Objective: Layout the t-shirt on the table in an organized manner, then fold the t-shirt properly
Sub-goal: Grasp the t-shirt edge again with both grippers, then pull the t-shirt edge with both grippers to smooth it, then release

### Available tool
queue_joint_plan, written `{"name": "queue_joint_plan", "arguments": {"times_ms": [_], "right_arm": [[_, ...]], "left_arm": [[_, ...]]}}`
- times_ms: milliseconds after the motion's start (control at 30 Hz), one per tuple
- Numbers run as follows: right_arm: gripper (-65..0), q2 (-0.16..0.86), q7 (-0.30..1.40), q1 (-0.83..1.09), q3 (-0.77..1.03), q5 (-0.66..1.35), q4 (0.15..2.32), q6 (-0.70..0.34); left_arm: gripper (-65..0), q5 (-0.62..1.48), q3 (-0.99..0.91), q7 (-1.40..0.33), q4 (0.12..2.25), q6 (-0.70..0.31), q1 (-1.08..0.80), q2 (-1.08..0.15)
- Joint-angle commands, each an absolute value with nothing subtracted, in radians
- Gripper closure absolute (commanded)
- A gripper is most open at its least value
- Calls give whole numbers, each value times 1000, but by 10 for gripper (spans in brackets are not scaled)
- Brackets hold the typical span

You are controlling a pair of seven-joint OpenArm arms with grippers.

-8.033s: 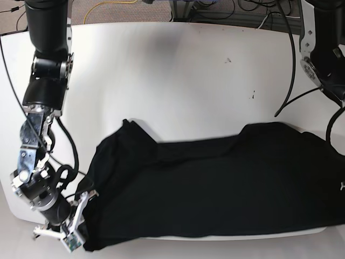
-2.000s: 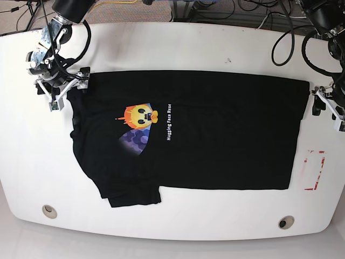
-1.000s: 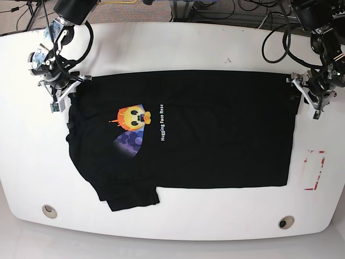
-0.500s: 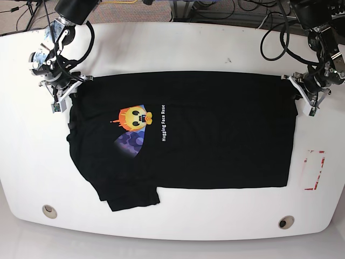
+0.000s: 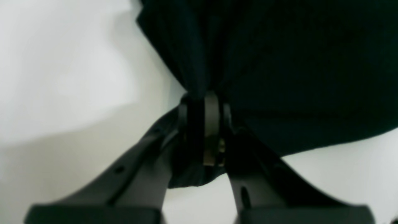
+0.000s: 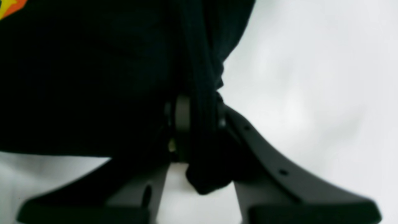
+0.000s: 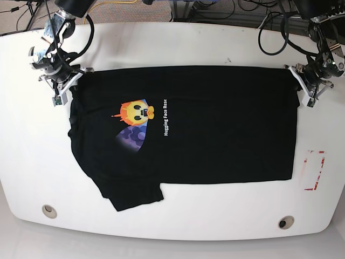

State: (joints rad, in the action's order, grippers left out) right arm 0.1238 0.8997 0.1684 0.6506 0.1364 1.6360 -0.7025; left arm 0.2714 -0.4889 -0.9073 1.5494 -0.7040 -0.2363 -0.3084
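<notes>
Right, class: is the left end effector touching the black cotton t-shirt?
Touching. The left wrist view shows the left end effector shut on a bunched fold of the black t-shirt, cloth pinched between its fingers.

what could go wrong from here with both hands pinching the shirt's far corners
The left hand and right hand each pinch a bunched corner of the t-shirt; a hard pull apart could slip cloth from one grip. The near sleeve lies crumpled and angled, so folding now may trap wrinkles. Dragging the shirt toward the left hand's side might cover the red-outlined mark on the table.
</notes>
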Motion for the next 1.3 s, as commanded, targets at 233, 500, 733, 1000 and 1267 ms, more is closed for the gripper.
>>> {"name": "queue_joint_plan", "arguments": {"times_ms": [233, 500, 733, 1000, 1267], "right_arm": [[-86, 131, 1000, 294, 662, 120, 1797, -698], [-86, 130, 1033, 409, 662, 120, 1913, -698], [-86, 130, 1046, 461, 662, 120, 1939, -698], [-114, 134, 1046, 463, 662, 119, 1939, -698], [-484, 136, 1046, 449, 661, 119, 1942, -698]], "left_arm": [[-31, 242, -492, -941, 1718, -698, -369, -326], [-31, 237, -492, -941, 1807, -698, -473, -328], [-32, 237, -492, -943, 1834, -698, -521, -329], [-38, 237, -492, -980, 1833, -698, -515, -351], [-222, 237, -490, -1053, 1833, -698, -433, -351]]}}
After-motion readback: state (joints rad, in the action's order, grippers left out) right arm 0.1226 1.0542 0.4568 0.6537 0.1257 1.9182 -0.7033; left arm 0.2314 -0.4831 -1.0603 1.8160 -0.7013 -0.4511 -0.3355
